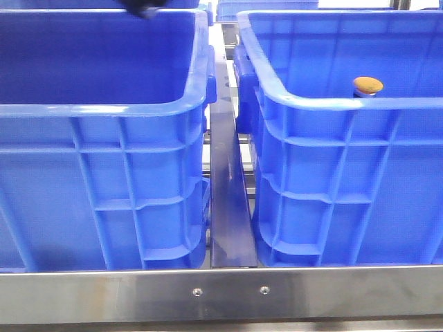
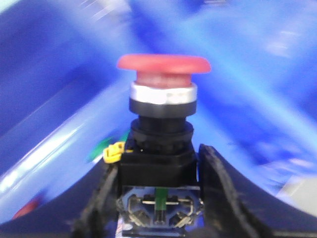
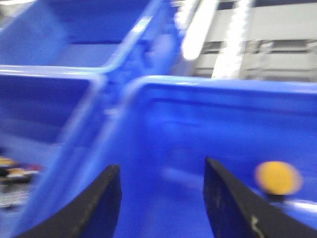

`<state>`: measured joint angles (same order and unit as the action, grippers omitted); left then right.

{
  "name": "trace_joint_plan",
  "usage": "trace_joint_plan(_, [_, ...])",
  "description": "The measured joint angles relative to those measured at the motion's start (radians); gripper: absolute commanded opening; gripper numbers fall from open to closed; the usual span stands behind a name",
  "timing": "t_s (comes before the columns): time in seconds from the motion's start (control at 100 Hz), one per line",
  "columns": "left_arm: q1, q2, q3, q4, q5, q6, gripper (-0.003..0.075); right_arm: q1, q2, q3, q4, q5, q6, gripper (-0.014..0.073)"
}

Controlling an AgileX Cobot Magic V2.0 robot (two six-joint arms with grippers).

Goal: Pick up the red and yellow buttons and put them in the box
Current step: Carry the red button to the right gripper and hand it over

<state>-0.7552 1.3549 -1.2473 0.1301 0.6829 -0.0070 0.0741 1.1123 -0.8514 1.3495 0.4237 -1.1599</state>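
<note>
Two buttons: red button (image 2: 163, 64) clamped by its black body in left gripper (image 2: 158, 198); yellow button (image 1: 367, 85) sits inside right crate (image 1: 346, 104). Right gripper (image 3: 161, 198) gapes empty. Carry red level, release low over box.

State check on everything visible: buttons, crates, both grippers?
Red mushroom-head push button: upright, clamped by its black base in the left gripper.
Yellow-orange mushroom-head push button: inside the right blue plastic crate, ungripped.
Right gripper: jaws open, empty, above the right crate.
Left blue plastic crate: no contents visible from the front view.
</note>
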Motion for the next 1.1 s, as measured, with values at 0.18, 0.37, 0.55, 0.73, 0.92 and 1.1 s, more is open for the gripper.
trace_joint_plan(0.18, [-0.082,0.000,0.000,0.000,0.000,0.034,0.0009,0.000,0.000,-0.030,0.027,0.201,0.130,0.0635])
trace_joint_plan(0.37, [-0.141,0.000,0.000,0.000,-0.018,0.059,0.0009,0.000,0.000,-0.032,0.078,0.374,0.227,0.0653])
trace_joint_plan(0.55, [-0.172,0.000,0.000,0.000,-0.023,0.067,0.0009,0.020,0.015,-0.032,0.079,0.477,0.278,0.0653])
trace_joint_plan(0.73, [-0.172,0.000,0.000,0.000,-0.023,0.067,0.0009,0.091,0.045,-0.032,0.079,0.496,0.293,0.0653])
trace_joint_plan(0.92, [-0.172,0.000,0.000,0.000,-0.024,0.067,0.0009,0.128,0.074,-0.032,0.079,0.483,0.295,0.0653])
trace_joint_plan(1.1, [-0.172,0.000,0.000,0.000,-0.024,0.067,0.0009,0.128,0.099,-0.032,0.079,0.471,0.295,0.0614])
